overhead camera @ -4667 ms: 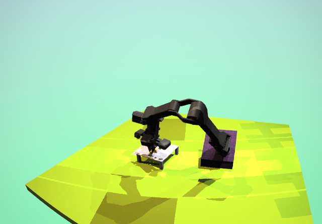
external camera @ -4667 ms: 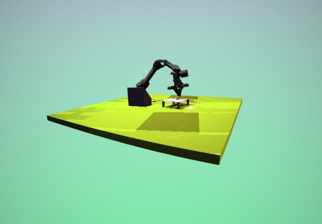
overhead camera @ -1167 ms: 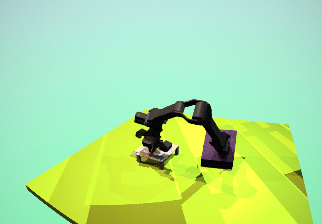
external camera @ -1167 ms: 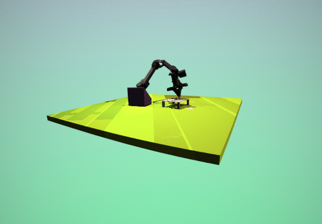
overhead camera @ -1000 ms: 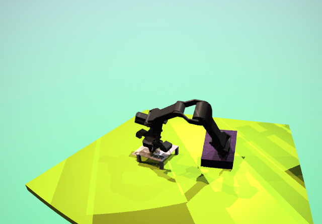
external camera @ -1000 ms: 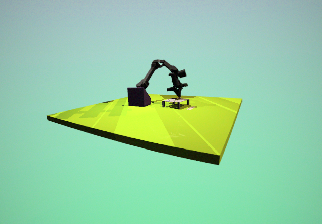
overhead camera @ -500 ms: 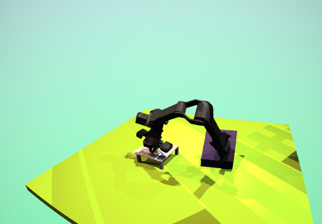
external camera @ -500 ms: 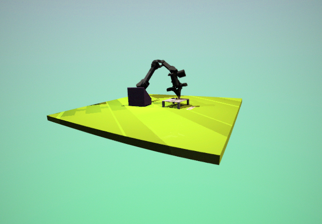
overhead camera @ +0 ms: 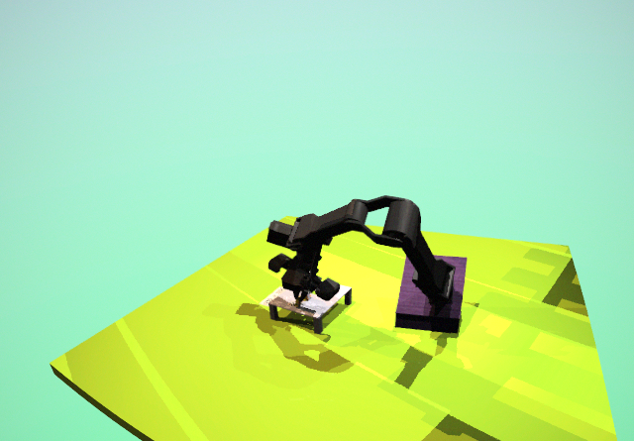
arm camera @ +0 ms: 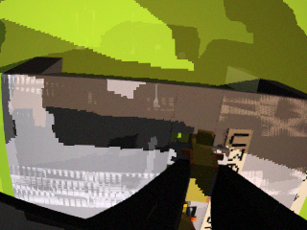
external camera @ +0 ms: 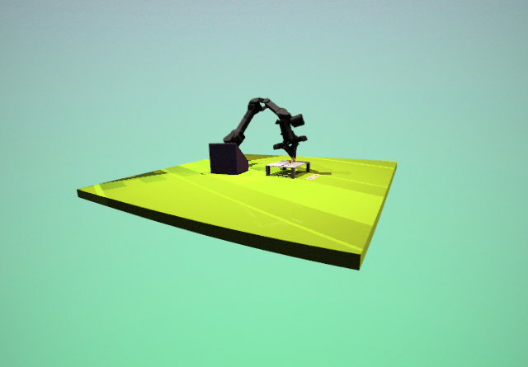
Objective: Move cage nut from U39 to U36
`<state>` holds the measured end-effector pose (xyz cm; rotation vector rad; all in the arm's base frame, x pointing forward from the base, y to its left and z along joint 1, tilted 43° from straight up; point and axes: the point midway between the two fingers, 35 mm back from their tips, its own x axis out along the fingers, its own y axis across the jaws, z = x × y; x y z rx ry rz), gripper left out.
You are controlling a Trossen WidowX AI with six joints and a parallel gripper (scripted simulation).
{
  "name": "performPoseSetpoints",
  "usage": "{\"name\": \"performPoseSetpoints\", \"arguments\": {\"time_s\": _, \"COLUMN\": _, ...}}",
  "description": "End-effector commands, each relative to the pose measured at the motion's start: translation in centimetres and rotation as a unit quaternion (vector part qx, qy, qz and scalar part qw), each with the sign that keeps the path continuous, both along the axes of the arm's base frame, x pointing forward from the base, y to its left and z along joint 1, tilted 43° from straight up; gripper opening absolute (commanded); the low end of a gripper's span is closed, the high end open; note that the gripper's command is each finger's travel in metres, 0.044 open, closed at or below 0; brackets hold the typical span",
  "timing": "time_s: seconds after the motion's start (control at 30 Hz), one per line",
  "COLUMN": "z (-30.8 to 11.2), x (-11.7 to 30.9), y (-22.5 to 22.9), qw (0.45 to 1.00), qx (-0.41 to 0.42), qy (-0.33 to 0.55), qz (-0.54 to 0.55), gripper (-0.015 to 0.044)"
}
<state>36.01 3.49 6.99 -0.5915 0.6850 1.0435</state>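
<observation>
The claw (overhead camera: 298,296) (external camera: 293,157) (arm camera: 200,172) is pinching the brass-coloured nut (overhead camera: 302,301) (external camera: 293,160) (arm camera: 203,155) at the metal plate (overhead camera: 335,297) (external camera: 275,165) (arm camera: 197,103). Whether the nut is seated cannot be told. The step appears to be setting it into U36. Recommended: keep it square over the hole, press straight down, confirm both wings have opened underneath, then release and lift without sideways drag, clear of the other nut. A tilted push could catch one wing.

The wrist view alone shows the printed tag (arm camera: 237,149) beside the nut; its last digit is unclear. The exterior view shows the plate's legs and, beyond, a pale strip (external camera: 312,177) on the table (external camera: 230,209).
</observation>
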Motion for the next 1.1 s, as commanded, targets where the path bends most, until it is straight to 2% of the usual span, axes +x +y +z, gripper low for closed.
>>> {"name": "performPoseSetpoints", "arguments": {"time_s": 0.0, "z": 0.01, "x": 0.02, "y": -0.03, "qw": 1.0, "qx": -0.001, "qy": 0.001, "qz": -0.002, "gripper": 0.0026}}
{"name": "performPoseSetpoints", "arguments": {"time_s": 1.07, "z": -0.01, "x": -0.08, "y": 0.07, "qw": 1.0, "qx": -0.004, "qy": -0.01, "qz": -0.013, "gripper": 0.0026}}
